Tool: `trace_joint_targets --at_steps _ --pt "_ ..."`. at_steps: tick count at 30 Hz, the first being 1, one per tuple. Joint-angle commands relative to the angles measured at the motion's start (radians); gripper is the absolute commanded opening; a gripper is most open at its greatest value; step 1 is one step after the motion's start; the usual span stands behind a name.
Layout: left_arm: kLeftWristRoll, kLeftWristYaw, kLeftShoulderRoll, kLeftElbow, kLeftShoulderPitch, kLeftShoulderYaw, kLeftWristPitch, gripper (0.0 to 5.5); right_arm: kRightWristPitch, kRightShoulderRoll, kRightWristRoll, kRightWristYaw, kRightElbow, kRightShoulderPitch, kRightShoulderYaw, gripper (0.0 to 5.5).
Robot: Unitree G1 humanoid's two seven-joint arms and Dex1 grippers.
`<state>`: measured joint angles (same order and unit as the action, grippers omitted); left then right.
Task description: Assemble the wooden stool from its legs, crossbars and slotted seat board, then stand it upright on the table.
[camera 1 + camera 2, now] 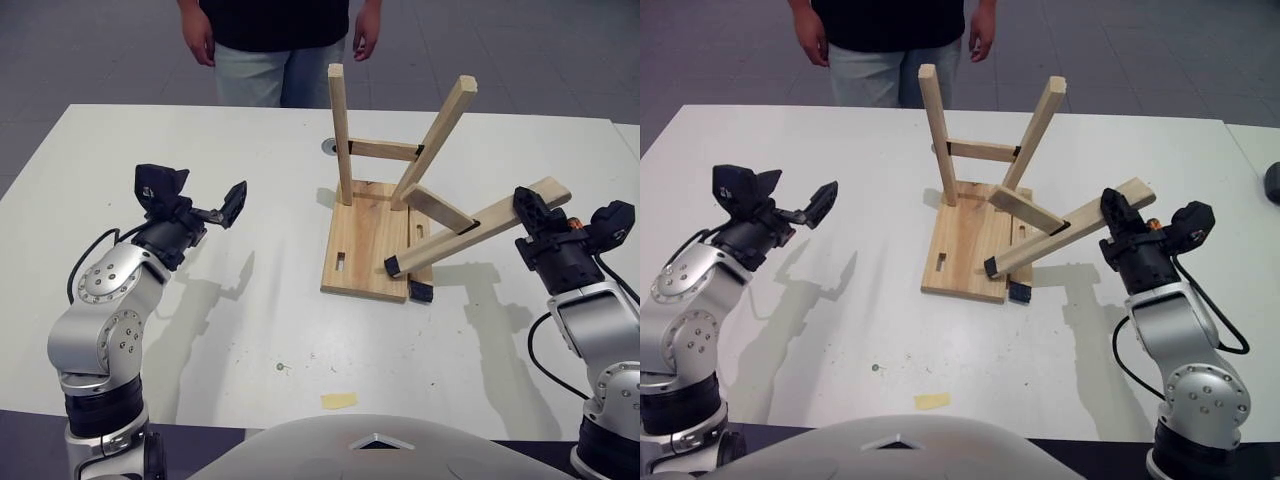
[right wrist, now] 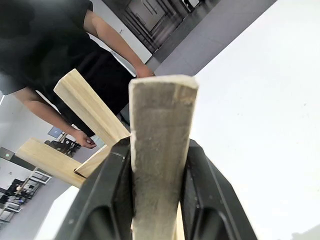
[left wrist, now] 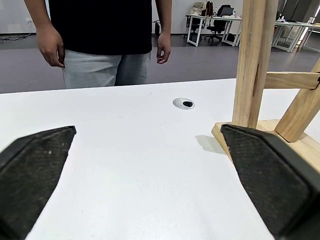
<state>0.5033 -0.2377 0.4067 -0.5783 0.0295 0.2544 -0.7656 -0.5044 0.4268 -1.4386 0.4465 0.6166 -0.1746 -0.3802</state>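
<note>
Your right claw [image 1: 528, 208] is clenched around the upper end of a loose wooden leg [image 1: 470, 235], out to the right of the seat board [image 1: 365, 250] and raised above the table. Your left claw [image 1: 198, 195] is released, with its two black pads spread wide and nothing between them. It hangs above the table well to the left of the seat board.

The white table [image 1: 150, 150] carries everything. The seat board lies flat near its middle, with a small rectangular slot [image 1: 340, 262] showing near its front left corner.

Two legs rise from the far end of the seat board. The straight leg [image 1: 340, 130] stands nearly upright at the far left corner. The slanted leg [image 1: 435, 140] leans away to the right. A short crossbar [image 1: 383, 150] joins them partway up.

The held leg slopes down from your right claw to the seat board's front right corner, where its black-capped foot [image 1: 393, 265] hovers at the board. A second crossbar [image 1: 438, 208] sticks out from the held leg, its other end free above the seat board.

A black-tipped piece [image 1: 420, 292] lies touching the seat board's front right corner, mostly hidden under the held leg.

A yellowish scrap [image 1: 338, 401] lies on the table well in front of the seat board. A round hole [image 1: 329, 146] sits in the table just beyond the board's far left corner.
</note>
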Motion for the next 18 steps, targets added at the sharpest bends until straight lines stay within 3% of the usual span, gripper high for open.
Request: trace_joint_targets --at_steps 1,7,18 --pt "-0.027 0.007 -0.001 -0.011 0.001 -0.043 0.009 5.40 -0.034 0.040 0.181 0.002 0.006 -0.007 0.059 1.01" --pt "-0.048 0.002 0.020 0.036 0.054 -0.067 0.012 5.40 -0.011 0.097 0.428 -0.123 0.013 -0.007 0.112 1.02" --pt "-0.097 0.015 -0.067 0.022 0.020 -0.222 0.043 5.40 0.103 0.055 0.717 -0.395 -0.089 -0.023 0.264 1.02"
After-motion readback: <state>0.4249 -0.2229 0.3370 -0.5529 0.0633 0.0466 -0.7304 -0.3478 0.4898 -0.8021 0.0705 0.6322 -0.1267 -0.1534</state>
